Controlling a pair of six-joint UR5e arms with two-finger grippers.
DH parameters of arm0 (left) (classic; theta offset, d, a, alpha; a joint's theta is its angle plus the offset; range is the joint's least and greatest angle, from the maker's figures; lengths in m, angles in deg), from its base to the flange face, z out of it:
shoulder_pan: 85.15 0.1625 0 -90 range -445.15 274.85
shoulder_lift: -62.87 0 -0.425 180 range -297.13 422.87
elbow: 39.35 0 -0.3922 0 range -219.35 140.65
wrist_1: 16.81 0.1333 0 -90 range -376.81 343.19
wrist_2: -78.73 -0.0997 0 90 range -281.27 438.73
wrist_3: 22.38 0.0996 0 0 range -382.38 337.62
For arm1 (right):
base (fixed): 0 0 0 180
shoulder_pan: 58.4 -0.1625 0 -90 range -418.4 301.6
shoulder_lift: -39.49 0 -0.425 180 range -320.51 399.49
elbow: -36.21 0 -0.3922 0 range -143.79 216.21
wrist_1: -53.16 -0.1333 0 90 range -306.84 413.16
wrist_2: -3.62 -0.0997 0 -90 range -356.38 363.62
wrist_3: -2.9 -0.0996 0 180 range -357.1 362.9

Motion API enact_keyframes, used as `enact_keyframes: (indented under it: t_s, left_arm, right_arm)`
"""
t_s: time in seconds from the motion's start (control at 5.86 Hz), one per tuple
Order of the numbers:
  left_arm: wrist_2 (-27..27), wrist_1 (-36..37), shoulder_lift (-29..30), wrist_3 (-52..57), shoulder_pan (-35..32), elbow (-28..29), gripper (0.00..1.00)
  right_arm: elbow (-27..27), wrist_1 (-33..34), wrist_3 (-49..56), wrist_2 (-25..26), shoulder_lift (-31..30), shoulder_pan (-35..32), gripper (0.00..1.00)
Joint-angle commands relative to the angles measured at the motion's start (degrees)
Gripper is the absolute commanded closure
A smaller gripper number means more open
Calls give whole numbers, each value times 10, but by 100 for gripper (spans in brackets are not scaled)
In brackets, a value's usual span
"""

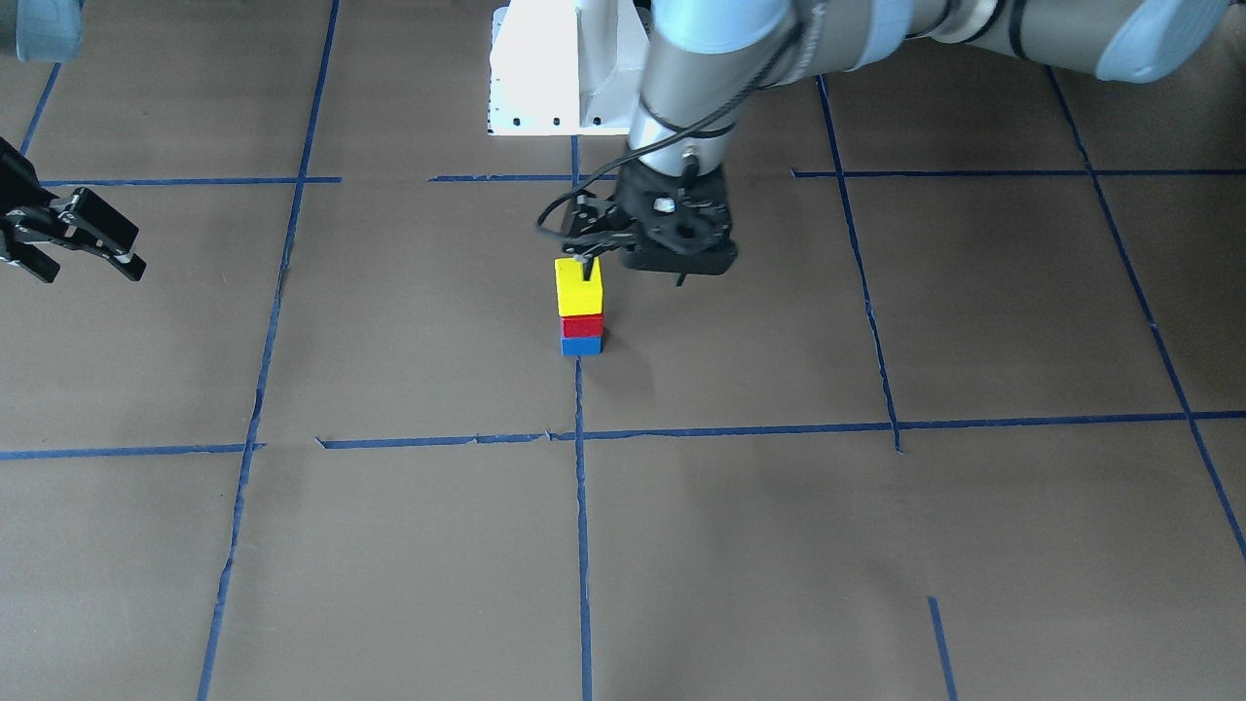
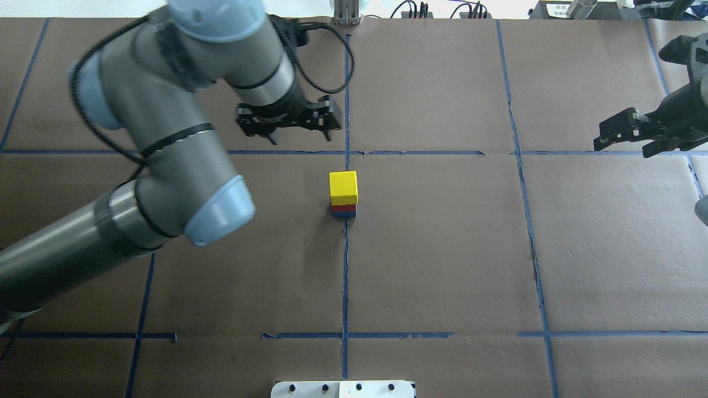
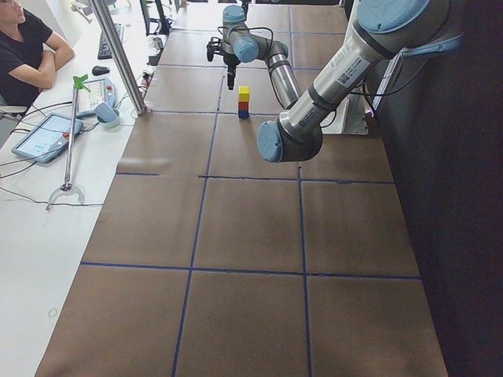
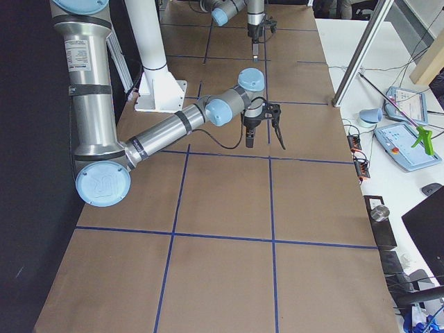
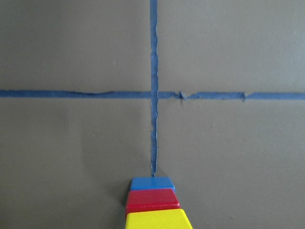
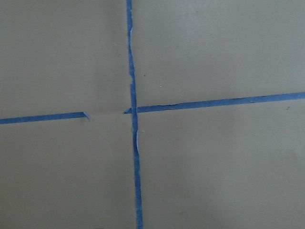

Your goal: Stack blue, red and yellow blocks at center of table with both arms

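The three blocks stand stacked at the table's center on a blue tape line: blue block (image 1: 581,345) at the bottom, red block (image 1: 582,326) on it, yellow block (image 1: 579,287) on top. The overhead view shows the yellow block (image 2: 343,187) from above. My left gripper (image 2: 298,131) hovers open just beyond the stack, touching none of the blocks, and its wrist view looks down at the stack's blue block (image 5: 152,183). Far off to the side, my right gripper (image 2: 624,145) is open and holds nothing. The right wrist view shows only brown paper and tape.
The white base pedestal (image 1: 545,78) stands at the robot's edge of the table (image 2: 442,265). A side desk with tablets, a metal pole (image 3: 118,55) and a seated person (image 3: 27,47) lies beyond the table's far edge.
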Motion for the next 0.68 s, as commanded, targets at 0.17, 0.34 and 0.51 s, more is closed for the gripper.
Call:
enact_keyframes:
  t_s: [0.17,0.34,0.51]
  left_arm:
    - [94,-3,-316,300,-133,-182,0]
    - [131,2,-400,471,-224,-180,0]
    - [129,3,-468,613,-298,-177,0]
  right_arm:
    - [70,3,183,-20,-25,-93,0]
    - [102,3,255,-42,-41,-129,0]
    - [118,3,333,-47,-71,-165,0]
